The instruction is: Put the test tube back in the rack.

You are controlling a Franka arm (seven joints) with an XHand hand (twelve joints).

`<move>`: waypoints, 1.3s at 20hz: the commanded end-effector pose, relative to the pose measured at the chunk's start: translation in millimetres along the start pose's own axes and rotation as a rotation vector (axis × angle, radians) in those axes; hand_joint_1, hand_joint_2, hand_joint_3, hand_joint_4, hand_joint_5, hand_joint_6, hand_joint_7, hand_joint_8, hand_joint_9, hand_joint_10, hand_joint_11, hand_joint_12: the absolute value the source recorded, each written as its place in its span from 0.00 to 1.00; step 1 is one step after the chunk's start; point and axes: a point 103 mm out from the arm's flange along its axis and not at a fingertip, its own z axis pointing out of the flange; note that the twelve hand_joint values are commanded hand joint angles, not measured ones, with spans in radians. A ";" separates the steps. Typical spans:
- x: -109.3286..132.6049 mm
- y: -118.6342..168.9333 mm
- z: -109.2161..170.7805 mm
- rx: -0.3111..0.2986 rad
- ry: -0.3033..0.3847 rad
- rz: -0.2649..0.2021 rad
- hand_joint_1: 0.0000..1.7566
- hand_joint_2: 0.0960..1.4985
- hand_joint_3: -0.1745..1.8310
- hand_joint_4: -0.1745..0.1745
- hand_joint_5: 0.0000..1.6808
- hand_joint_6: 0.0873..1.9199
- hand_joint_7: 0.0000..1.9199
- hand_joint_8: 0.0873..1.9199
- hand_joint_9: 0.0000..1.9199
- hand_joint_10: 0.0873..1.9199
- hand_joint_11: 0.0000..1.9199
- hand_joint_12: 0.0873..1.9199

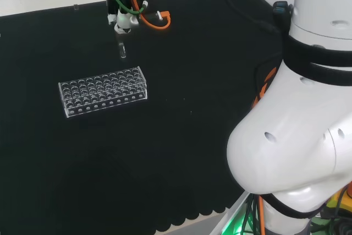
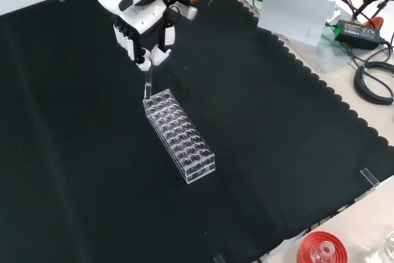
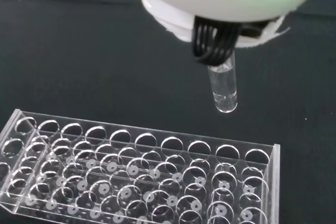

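Above the empty rack (image 2: 180, 138), curled fingers (image 2: 151, 55) pinch an upright test tube (image 2: 147, 85).

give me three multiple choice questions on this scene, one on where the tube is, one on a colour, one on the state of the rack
1. Where is the tube?
A. standing in the rack
B. held in the hand above the cloth, just off one end of the rack
C. lying on the cloth

2. What colour is the cloth?
A. black
B. white
C. green

3. What state is the rack in?
A. tipped on its side
B. full of tubes
C. upright, its holes empty

Answers:
1. B: the hand has its fingers closed on the tube's top, and the wrist view shows its round bottom hanging clear of the rack's holes.
2. A: the bench cover is black in the head and front views.
3. C: the rack stands flat on the cloth and no tube shows in any hole.
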 end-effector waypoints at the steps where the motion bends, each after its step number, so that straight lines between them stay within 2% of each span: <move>1: -4.9 3.5 8.1 0.037 0.006 -0.003 0.82 0.29 0.50 0.00 0.80 0.27 0.76 0.28 0.70 0.23 0.68 0.47; 10: -4.5 1.8 22.3 0.069 0.026 -0.007 0.82 0.29 0.50 0.00 0.80 0.27 0.76 0.29 0.70 0.23 0.68 0.47; 26: -0.9 3.8 35.1 0.091 0.040 -0.014 0.82 0.29 0.50 0.00 0.80 0.27 0.76 0.29 0.70 0.23 0.68 0.47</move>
